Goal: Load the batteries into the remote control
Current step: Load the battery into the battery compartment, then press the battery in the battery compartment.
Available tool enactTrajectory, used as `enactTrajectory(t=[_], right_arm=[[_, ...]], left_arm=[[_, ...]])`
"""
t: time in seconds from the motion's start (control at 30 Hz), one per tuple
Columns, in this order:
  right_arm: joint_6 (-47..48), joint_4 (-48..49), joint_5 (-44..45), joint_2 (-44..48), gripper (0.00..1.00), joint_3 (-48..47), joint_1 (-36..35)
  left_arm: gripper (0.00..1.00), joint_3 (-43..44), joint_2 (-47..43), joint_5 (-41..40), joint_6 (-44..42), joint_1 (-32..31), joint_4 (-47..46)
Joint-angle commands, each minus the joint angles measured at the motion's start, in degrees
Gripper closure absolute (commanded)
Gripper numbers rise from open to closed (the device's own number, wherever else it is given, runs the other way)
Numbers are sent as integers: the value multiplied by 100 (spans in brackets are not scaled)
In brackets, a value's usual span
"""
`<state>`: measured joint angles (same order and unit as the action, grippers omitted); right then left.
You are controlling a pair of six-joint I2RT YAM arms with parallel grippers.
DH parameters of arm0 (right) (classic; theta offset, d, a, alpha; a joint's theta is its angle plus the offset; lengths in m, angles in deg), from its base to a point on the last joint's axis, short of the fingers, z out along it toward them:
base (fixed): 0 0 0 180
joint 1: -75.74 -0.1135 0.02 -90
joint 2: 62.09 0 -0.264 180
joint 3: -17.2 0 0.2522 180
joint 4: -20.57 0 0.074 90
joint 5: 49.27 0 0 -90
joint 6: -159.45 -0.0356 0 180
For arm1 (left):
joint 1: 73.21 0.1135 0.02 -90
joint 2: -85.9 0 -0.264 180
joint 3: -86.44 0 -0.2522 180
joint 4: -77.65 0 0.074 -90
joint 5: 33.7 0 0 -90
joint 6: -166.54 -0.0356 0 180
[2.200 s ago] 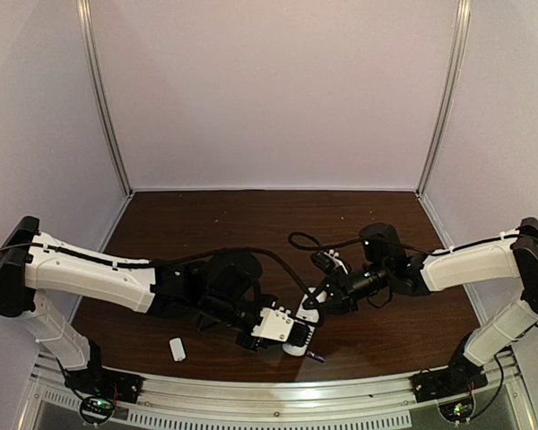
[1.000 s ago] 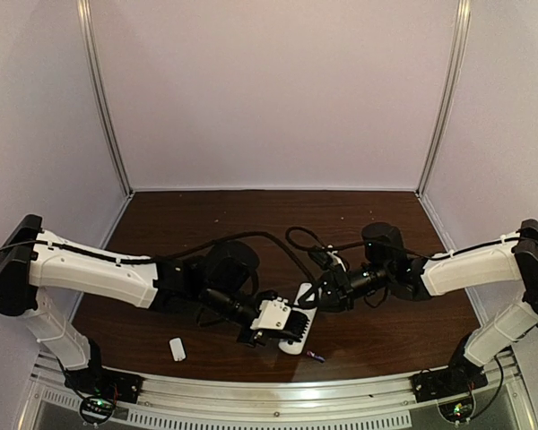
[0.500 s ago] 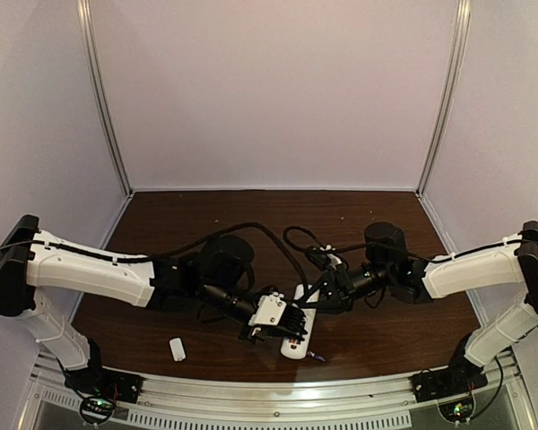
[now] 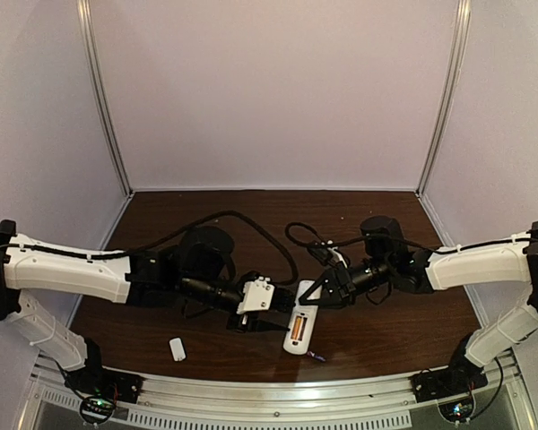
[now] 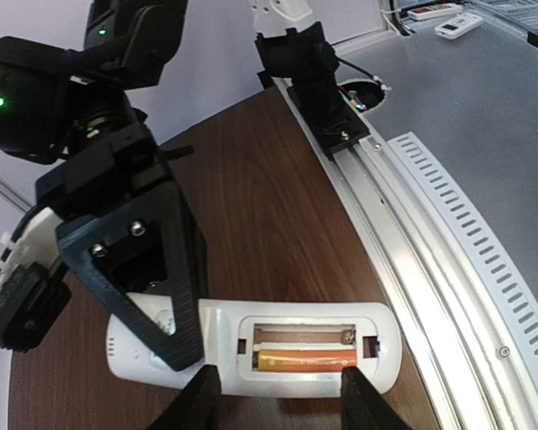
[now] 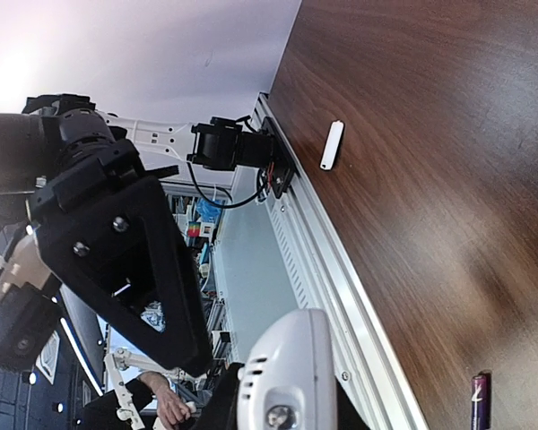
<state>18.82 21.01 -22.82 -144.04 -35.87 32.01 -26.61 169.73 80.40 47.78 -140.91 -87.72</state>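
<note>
The white remote control is held in the air back side up above the front of the table, its battery bay open. The orange battery sits in one slot; in the left wrist view the orange battery fills the near slot of the remote and the far slot is bare. My right gripper is shut on the remote's far end. My left gripper is open and empty just left of the remote, its fingertips short of it. The purple-blue battery lies on the table by the rail and also shows in the right wrist view.
A small plain white rectangular piece lies on the wood at the front left, also in the right wrist view. The metal rail runs along the front edge. Black cables loop behind the arms. Walls close in three sides.
My left gripper has drawn back to the left off the remote, and the orange battery now shows in the bay. The right gripper still holds the remote's far end.
</note>
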Motion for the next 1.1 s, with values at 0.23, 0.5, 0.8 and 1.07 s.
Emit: enactTrajectory(t=[0.23,0.5,0.8,1.07], right_arm=[[388,-28,421,317,100,-139,178],[589,-207,639,424,100,-228,206],[618,-208,769,494,100,-238,214],[558,-62,668,589,100,-166,215]], left_arm=[[29,-429,-494,-1220,3177,317,-930],[32,-492,-62,-643,4466,398,-1465],[40,-208,539,-179,4987,399,-1517],[55,-100,695,-640,5066,409,-1249]])
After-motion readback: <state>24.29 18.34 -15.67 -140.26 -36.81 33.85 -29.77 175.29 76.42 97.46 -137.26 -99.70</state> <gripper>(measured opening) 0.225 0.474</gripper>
